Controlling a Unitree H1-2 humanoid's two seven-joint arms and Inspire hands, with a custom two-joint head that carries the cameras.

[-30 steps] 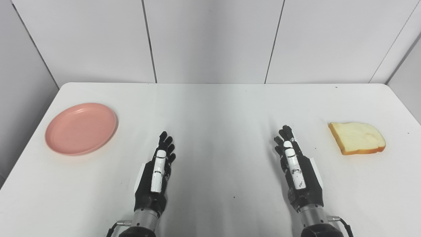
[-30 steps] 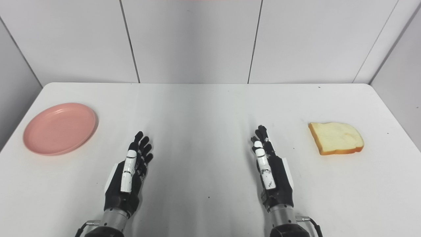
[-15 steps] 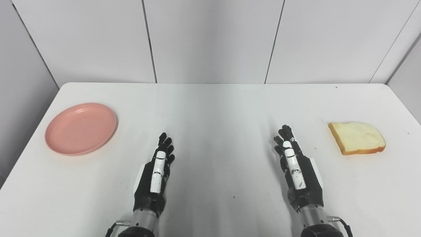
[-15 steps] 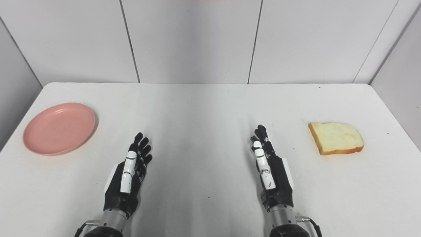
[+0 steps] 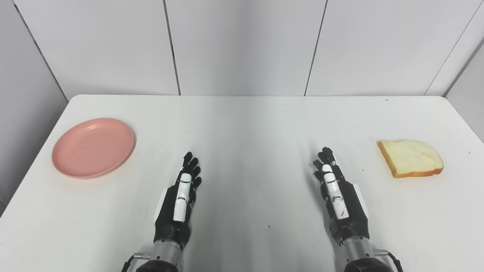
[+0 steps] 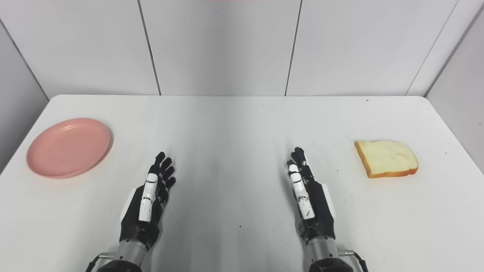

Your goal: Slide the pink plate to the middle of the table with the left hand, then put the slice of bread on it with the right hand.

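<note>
My black-and-white left hand point(image 5: 180, 200) stands on its edge, fingers point(image 5: 191, 166) extended forward and slightly spread, holding nothing. My matching right hand point(image 5: 338, 198) mirrors it, palm facing inward, fingers straight and empty, both wrists low behind them.

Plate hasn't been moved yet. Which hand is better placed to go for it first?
Left. The left hand is open, holds nothing, and sits on the same side of the table as the pink plate. The right hand, also open, is nearer the slice of bread at the far right.
</note>
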